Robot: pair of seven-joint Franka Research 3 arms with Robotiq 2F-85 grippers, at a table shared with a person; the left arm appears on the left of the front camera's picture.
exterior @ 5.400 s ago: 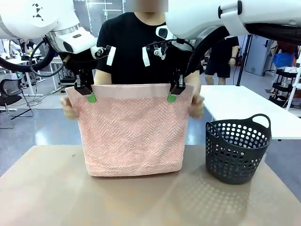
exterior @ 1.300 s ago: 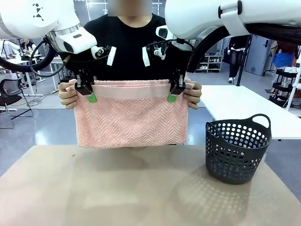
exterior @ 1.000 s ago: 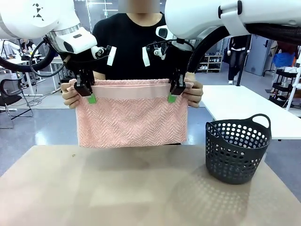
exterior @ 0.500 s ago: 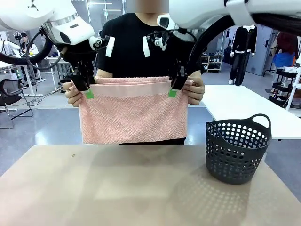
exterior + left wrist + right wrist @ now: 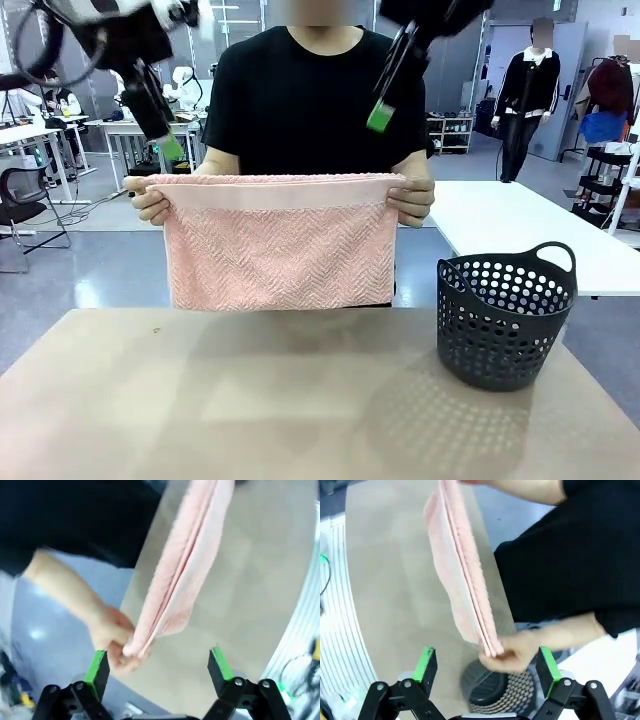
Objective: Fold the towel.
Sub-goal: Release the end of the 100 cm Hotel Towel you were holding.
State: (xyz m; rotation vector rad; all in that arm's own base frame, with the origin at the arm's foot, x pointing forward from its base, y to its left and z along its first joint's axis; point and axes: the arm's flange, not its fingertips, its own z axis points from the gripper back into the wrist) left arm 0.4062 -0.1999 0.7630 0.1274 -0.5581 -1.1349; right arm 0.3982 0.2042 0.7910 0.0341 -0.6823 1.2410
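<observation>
A person's two hands hold the pale pink towel by its top corners; it hangs folded double above the table's far edge. My left gripper is lifted above and behind the towel's left corner, clear of the cloth. Above the right corner hangs my right gripper, also apart from it. In the left wrist view the left gripper stands open, with the towel edge-on below and a hand pinching its corner. The right gripper is open too, over the towel and the other hand.
A dark perforated basket stands on the tan table at the right, and appears under the right gripper as the basket. A white table lies behind it. A person stands farther off at the right.
Both grippers have opened, let go of the towel's top edge and risen up and away. The person now holds the folded towel alone.
</observation>
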